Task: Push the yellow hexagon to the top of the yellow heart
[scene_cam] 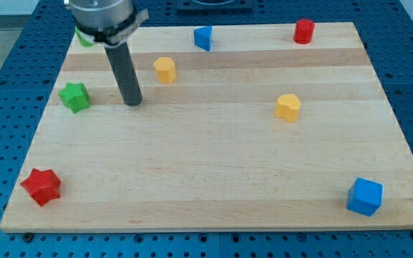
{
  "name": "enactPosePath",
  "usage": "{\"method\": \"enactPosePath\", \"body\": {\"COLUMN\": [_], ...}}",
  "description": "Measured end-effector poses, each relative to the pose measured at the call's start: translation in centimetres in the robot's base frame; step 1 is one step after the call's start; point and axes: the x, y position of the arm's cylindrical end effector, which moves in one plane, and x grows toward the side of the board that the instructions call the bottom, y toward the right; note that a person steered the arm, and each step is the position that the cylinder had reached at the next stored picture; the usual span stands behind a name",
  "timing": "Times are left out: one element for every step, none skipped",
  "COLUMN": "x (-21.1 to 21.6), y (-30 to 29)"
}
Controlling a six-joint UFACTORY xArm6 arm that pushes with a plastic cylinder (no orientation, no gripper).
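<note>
The yellow hexagon (pixel 165 69) sits on the wooden board (pixel 214 179) at the upper left of centre. The yellow heart (pixel 288 107) lies to the right of centre, well apart from the hexagon and lower in the view. My tip (pixel 133 103) rests on the board to the lower left of the hexagon, not touching it, between the hexagon and a green star (pixel 74 96).
A blue wedge-like block (pixel 203 37) and a red cylinder (pixel 304 31) stand near the top edge. A green block (pixel 84 39) is partly hidden behind the arm at the top left. A red star (pixel 41 186) is at the bottom left and a blue cube (pixel 365 196) at the bottom right.
</note>
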Motion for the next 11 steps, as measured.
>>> {"method": "enactPosePath", "body": {"x": [-3.6, -5.4, -4.9, -4.9, -5.0, -5.7, -6.0, -6.0, -6.0, -5.3, -4.1], "y": [-0.2, 0.9, 4.5, 9.0, 10.8, 11.7, 14.9, 19.2, 23.5, 27.2, 28.0]}}
